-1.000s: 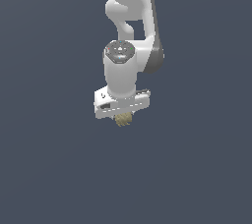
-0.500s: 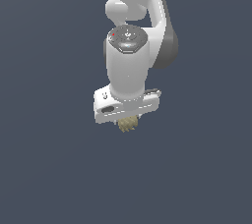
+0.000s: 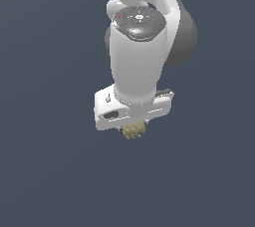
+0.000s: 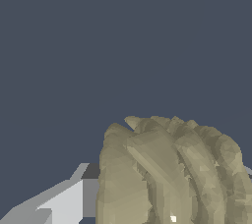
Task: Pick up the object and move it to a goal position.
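Observation:
The object (image 3: 133, 131) is a small tan, knobbly lump that pokes out just below my white gripper (image 3: 134, 127) in the exterior view. The hand's body hides the fingers there. In the wrist view the object (image 4: 172, 169) fills the near part of the picture, and one grey-white finger (image 4: 64, 201) presses against its side. The other finger is mostly hidden behind the lump. The gripper is shut on the object and holds it in the air.
Only a plain dark blue-grey background shows in both views. The white arm (image 3: 142, 32) rises above the hand, with its dark round joint cap (image 3: 138, 20) facing the exterior camera.
The arm with the object held in it has come much closer to the exterior camera and looms larger. The lump stays under the hand throughout.

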Controlling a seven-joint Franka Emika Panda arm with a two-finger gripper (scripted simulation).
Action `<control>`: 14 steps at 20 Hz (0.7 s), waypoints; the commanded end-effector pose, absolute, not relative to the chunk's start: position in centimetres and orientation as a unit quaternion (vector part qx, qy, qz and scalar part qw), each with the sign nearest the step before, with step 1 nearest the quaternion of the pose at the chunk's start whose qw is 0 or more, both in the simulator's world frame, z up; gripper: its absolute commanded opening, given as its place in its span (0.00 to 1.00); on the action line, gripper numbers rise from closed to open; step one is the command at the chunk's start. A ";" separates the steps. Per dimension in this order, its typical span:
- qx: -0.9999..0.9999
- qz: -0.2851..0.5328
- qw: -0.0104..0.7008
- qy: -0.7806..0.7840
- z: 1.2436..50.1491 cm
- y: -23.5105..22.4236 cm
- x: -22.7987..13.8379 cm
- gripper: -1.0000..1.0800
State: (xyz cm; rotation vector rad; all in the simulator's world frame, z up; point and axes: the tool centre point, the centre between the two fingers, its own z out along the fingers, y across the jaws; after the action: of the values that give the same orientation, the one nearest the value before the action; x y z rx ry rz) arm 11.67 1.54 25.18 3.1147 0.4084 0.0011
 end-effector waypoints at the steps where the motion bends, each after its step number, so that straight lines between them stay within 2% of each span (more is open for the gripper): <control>1: 0.992 0.000 0.000 0.130 25.9 1.8 12.4 0.00; 14: 0.992 0.000 0.000 0.130 27.7 2.3 14.2 0.00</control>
State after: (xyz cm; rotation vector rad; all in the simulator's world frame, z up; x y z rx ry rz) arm 14.06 2.30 27.60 3.1150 0.4088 0.0000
